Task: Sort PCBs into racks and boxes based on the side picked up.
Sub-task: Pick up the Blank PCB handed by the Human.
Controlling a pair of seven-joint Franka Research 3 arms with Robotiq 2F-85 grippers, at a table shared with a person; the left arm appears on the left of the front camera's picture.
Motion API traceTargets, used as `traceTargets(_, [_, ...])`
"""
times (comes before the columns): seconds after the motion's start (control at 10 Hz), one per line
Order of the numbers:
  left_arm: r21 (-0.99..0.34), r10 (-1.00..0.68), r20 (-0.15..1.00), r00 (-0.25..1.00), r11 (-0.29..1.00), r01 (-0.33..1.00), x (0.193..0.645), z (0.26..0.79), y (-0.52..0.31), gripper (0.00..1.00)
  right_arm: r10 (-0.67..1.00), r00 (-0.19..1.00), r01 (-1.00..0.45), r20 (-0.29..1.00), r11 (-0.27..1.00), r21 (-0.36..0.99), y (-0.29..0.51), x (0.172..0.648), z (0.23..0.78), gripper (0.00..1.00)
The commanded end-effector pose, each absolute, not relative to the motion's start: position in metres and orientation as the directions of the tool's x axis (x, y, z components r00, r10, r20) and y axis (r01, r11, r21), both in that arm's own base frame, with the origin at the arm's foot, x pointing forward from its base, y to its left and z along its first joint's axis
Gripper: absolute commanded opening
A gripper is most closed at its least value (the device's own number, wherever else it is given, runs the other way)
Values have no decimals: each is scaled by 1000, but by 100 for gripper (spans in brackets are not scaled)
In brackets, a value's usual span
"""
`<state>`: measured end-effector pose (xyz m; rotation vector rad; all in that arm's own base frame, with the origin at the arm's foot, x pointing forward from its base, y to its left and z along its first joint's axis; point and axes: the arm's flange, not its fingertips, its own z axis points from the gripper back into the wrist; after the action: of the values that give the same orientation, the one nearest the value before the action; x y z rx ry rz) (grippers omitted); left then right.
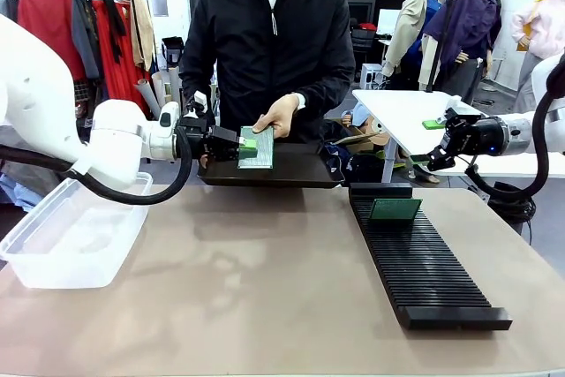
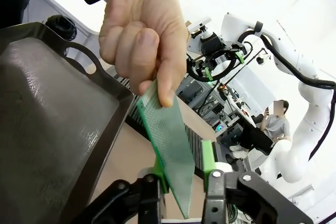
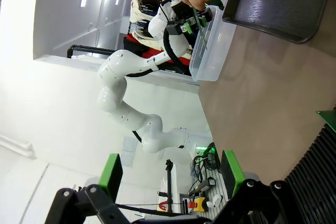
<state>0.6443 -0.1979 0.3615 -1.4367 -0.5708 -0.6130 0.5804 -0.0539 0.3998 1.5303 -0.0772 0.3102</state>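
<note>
The person's hand [image 2: 142,35] holds a green PCB [image 2: 170,148] above the dark tray [image 1: 291,168], and its lower end sits between the closing fingers of the left gripper [image 2: 184,169]. The right gripper [image 3: 170,174] is open and holds nothing. Another PCB [image 1: 395,209] stands in the far end of the black rack [image 1: 424,267], and the clear box [image 1: 71,236] sits at the left.

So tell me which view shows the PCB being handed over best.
Left wrist view: the PCB stands edge-on between the left gripper pads, pinched by the person's hand. Front view shows it small; right wrist view, tiny and distant.
</note>
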Motion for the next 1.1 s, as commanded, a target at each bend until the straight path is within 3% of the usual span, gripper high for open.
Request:
traceTargets(0.0, [-701, -58, 710, 702, 37, 712, 652, 360, -198, 0, 143, 954, -264, 262, -6, 964, -52, 581, 402, 100])
traceTargets(0.4, [-724, -102, 686, 720, -4, 689, 655, 360, -201, 0, 143, 954, -264, 262, -6, 964, -52, 581, 402, 100])
traceTargets(1.0, [-717, -56, 694, 718, 38, 696, 649, 359, -198, 0, 143, 954, -264, 262, -6, 964, -52, 581, 402, 100])
